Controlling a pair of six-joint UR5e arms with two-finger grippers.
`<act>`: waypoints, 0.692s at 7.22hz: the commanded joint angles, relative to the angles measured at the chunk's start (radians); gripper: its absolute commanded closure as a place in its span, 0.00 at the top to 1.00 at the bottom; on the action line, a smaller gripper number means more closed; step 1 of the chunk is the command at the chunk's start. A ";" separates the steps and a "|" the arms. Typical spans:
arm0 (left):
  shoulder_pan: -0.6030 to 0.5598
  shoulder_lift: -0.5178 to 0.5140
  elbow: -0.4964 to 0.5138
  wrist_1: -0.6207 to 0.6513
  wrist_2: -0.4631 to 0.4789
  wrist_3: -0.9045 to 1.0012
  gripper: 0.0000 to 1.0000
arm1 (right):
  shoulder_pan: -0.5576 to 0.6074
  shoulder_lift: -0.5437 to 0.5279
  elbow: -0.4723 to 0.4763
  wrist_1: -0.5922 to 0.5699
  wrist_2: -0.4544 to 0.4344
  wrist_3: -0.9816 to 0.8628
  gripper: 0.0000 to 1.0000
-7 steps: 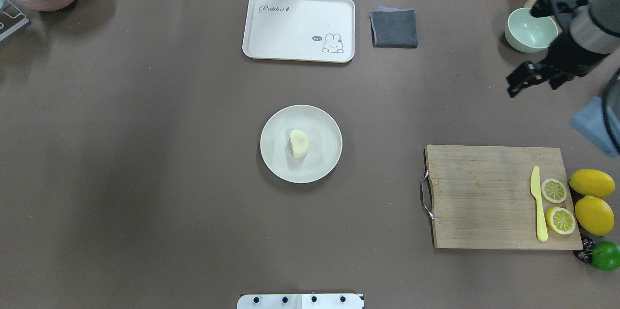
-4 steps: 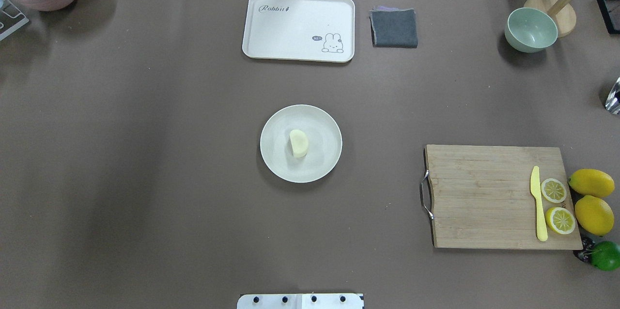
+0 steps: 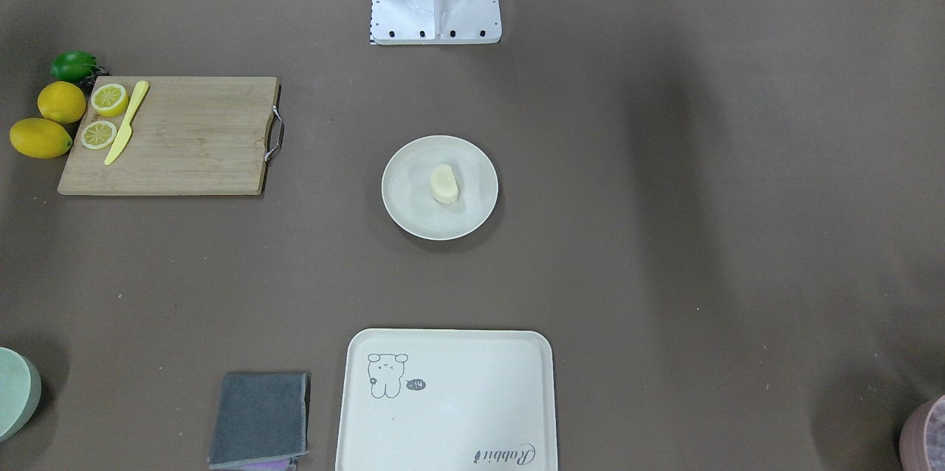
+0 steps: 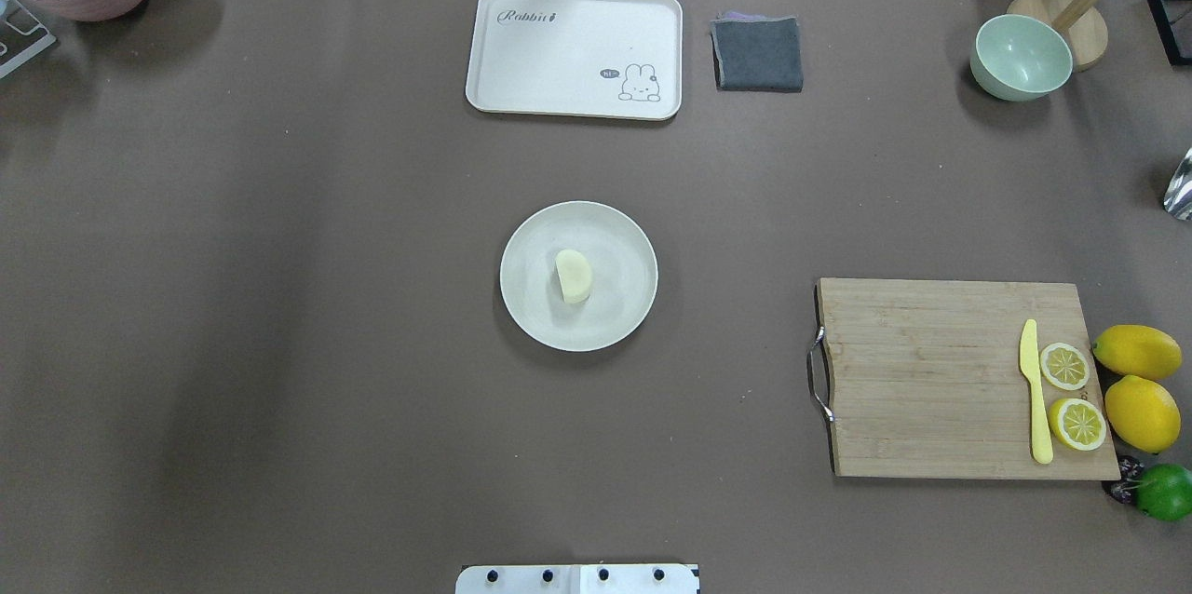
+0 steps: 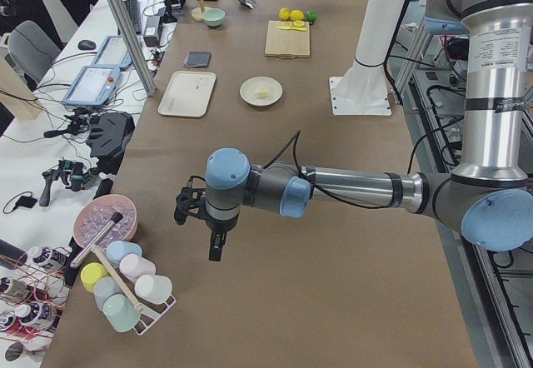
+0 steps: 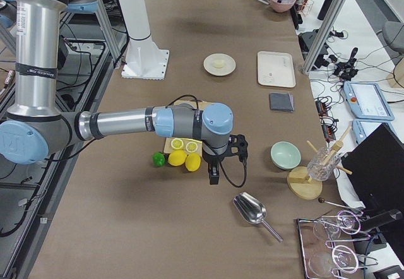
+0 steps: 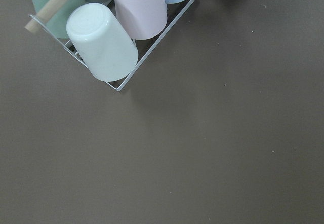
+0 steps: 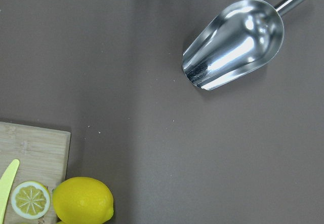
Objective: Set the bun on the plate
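The pale cream bun (image 4: 574, 276) lies on the round off-white plate (image 4: 622, 270) in the middle of the table, flat end toward the left of the overhead view; the front view shows the bun (image 3: 444, 184) and plate (image 3: 404, 194) the same way. Neither gripper is near it. My left gripper (image 5: 214, 250) hangs over bare table at the table's left end, beside a cup rack (image 7: 109, 36). At the opposite end my right gripper (image 6: 213, 177) hovers by the lemons (image 6: 185, 160). Both grippers show only in the side views, and both are open.
A cream rabbit tray (image 4: 574, 52) and a grey cloth (image 4: 758, 54) lie at the far edge. A cutting board (image 4: 931, 380) carries lemon slices and a yellow knife (image 4: 1034, 398). A green bowl (image 4: 1020, 59) and a metal scoop (image 8: 233, 44) sit at the right end.
The right arm, seen a second ago at the overhead view's upper right, has swung out of that view. The bun and plate have not moved.
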 commanded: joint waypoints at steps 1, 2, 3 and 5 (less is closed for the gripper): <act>0.003 -0.004 0.001 0.003 0.000 0.000 0.98 | 0.003 0.000 -0.004 -0.001 -0.003 0.010 1.00; 0.003 -0.008 -0.003 0.003 0.000 -0.002 0.98 | 0.003 0.003 -0.004 -0.001 -0.003 0.015 1.00; 0.003 -0.008 -0.003 0.003 0.000 -0.003 0.98 | 0.003 0.006 -0.004 -0.001 -0.003 0.018 1.00; 0.003 -0.009 -0.005 0.003 0.000 -0.005 0.98 | 0.003 0.008 -0.004 -0.001 -0.003 0.018 1.00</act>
